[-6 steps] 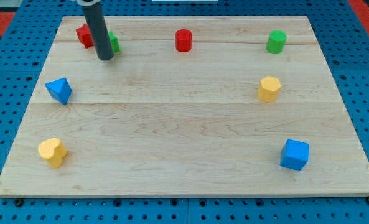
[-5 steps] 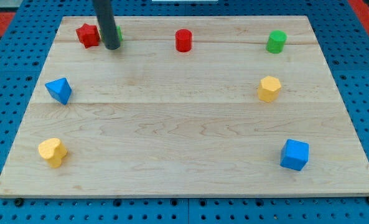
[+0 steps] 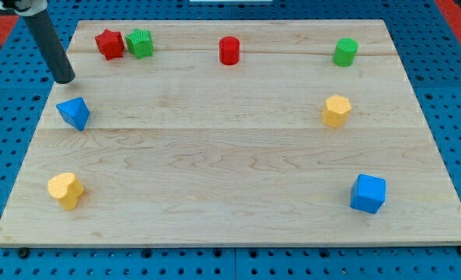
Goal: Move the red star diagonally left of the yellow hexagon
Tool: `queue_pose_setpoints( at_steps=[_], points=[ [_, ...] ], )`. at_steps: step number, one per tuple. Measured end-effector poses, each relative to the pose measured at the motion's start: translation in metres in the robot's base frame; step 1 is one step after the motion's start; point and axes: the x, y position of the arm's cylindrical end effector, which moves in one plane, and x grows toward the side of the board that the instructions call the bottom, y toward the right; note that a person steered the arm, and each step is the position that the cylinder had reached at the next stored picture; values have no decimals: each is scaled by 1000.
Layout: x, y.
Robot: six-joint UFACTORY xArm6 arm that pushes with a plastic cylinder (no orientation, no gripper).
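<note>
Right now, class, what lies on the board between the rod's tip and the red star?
Nothing: in the camera view, only bare wood separates my tip from the red star. The green block sits on the star's far side, toward the view's right.

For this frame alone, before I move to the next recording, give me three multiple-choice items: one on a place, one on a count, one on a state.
1. Where is my tip?
A. At the board's left edge, above the blue block
B. Between the red cylinder and the green cylinder
C. Beside the blue cube

2. How many red blocks are on the board?
A. One
B. Two
C. Three

3. How do the red star and the green block beside it stand?
A. Stacked
B. At opposite board edges
C. Side by side, close together at the top left

Answers:
1 A: the rod ends near the left edge, just above the blue block and not touching it.
2 B: the red star and the red cylinder.
3 C: they sit next to each other, star on the left.
</note>
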Motion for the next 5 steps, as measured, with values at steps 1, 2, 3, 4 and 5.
queue_pose_setpoints(
  at_steps=[1, 2, 3, 4, 5],
  points=[
    [0, 0],
    [-9, -35],
    [-39, -18],
    [-109, 0],
    [-125, 17]
  ],
)
